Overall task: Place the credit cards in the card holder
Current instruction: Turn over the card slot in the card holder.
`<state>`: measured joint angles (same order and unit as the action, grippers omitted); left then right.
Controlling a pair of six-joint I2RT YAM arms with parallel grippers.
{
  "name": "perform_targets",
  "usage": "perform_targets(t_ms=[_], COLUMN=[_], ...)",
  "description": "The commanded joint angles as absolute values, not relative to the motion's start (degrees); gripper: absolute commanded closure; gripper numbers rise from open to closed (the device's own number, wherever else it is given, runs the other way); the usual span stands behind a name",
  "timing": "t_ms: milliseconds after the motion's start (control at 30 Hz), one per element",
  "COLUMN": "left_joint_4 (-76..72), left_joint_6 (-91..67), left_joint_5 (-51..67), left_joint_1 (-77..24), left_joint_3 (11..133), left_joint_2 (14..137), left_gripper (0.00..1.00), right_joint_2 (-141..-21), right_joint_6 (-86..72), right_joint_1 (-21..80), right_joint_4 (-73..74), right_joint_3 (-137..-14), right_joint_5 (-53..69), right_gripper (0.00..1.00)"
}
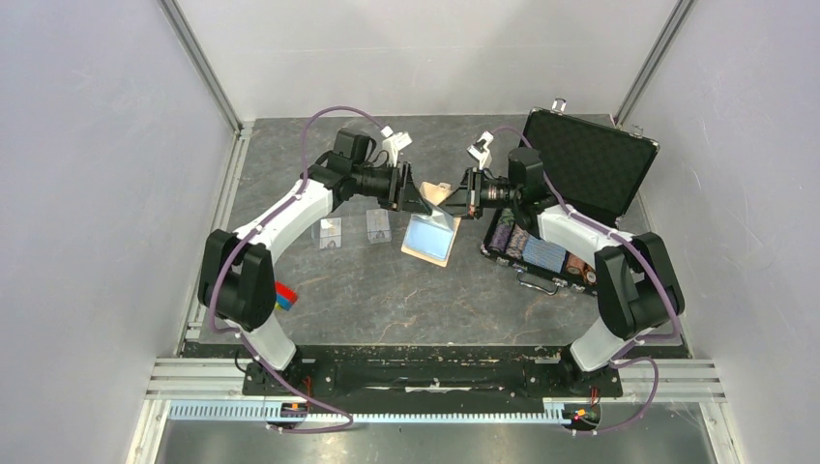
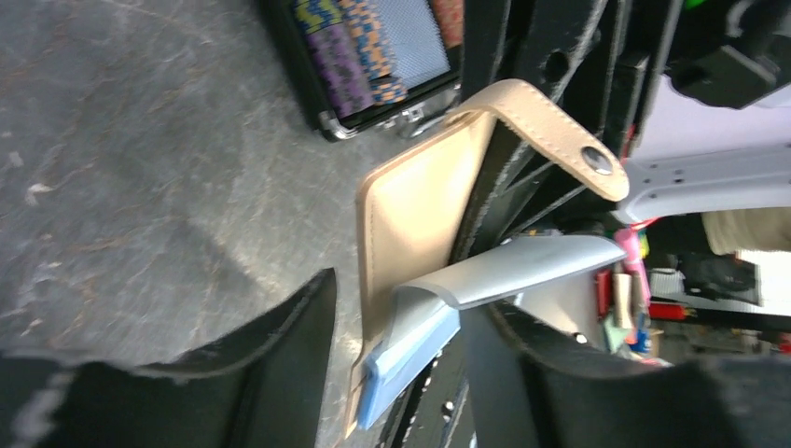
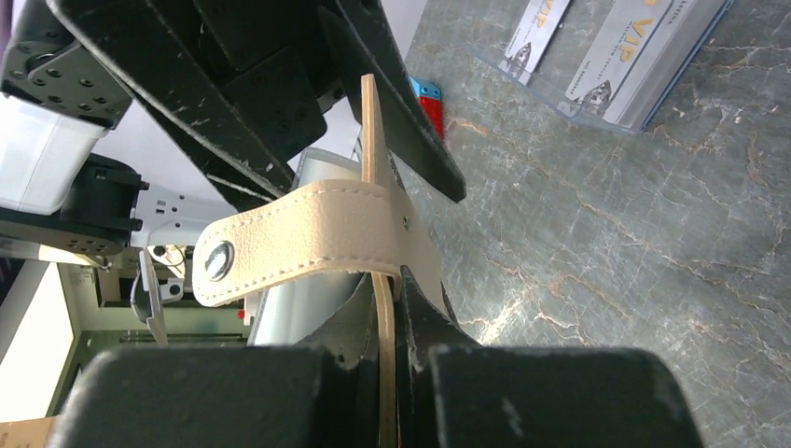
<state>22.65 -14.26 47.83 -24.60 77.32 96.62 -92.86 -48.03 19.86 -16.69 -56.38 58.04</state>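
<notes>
The card holder (image 1: 431, 238) is held open, its tan flap clamped in the right gripper (image 1: 456, 196); the left gripper (image 2: 401, 308) is spread around it, seemingly clear. The credit cards (image 1: 331, 233), lying left of it, must be grasped next.

1. The left hand (image 1: 425, 196) and right hand (image 1: 451, 196) meet over the card holder (image 1: 431, 240), closing the middle.
2. The open black case (image 1: 592, 159) blocks the right.
3. Bare counter (image 1: 406, 300) lies nearer the bases.
</notes>
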Motion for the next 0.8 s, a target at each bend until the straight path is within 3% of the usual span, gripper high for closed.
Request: perform_targets(t_ms=[0,167,233,400,500,667,767], left_joint_4=[10.78,10.82,11.38,13.33,15.17,22.65,23.95], left_joint_6=[-21.51,-21.93,-22.04,-22.49,-22.97,-22.86,-23.00], left_joint_5=[58.61,59.21,58.61,55.78,54.91,54.80,56.56], left_joint_1=[-24.39,-24.25,-23.88,-22.72,-21.99,-21.59,-21.62], left_joint_3=[74.07,73.44,73.41,73.55,73.92,77.14,77.96], left_joint_2=[97.25,97.43,97.23,96.53,96.63,98.70,98.85], left_gripper=[0.48,0.84,0.97,0.98,0.98,0.98,0.98], right_joint_2=[-93.47,-94.12,-94.16,-92.51,-90.93,-89.62,-89.66], right_joint_6=[-49.19,-52.60,-53.17,-49.69,-44.87,-35.74,-33.02], right_joint_1=[20.04,20.08,19.95,18.71,17.31,16.44,16.52], right_joint_4=[-22.78,-28.13,-29.31,-26.37,-21.05,-12.94,-11.26], right_joint_3=[-56.35,-55.39,-55.20,-54.93,-54.93,-56.01,-56.10], right_joint_5=[60.65,60.20,59.80,57.66,55.62,55.40,56.95], right_gripper=[1.00,1.00,0.93,0.55,0.40,0.28,0.26])
